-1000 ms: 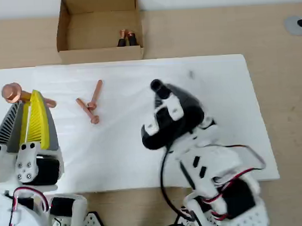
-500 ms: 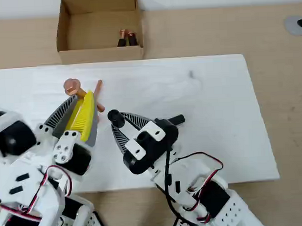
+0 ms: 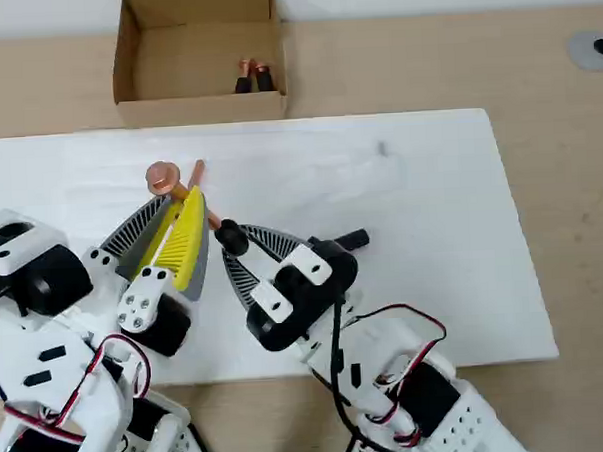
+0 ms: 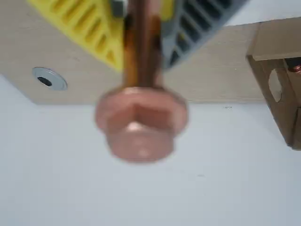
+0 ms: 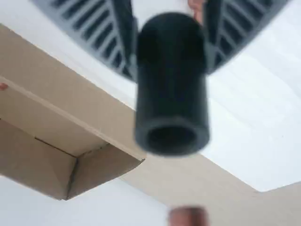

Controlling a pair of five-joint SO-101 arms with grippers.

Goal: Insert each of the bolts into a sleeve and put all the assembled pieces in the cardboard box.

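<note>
My left gripper, with one yellow and one grey finger, is shut on a copper bolt, whose hex head points toward the cardboard box. In the left wrist view the bolt juts from the gripper. My right gripper is shut on a black sleeve just beside the bolt's tip. The sleeve shows its open bore in the right wrist view, held by the gripper. A loose bolt lies next to the held one. Two assembled pieces lie in the box.
A white mat covers the wooden table, and its right half is bare but for a loose black sleeve by the right gripper. The box stands beyond the mat's far edge. A grey grommet sits in the tabletop at the far right. The right arm's cables trail near the front edge.
The left arm has swung right with the bolt from the mat's far left. The right arm has swung left with the sleeve. Bolt tip and sleeve now sit close together.
</note>
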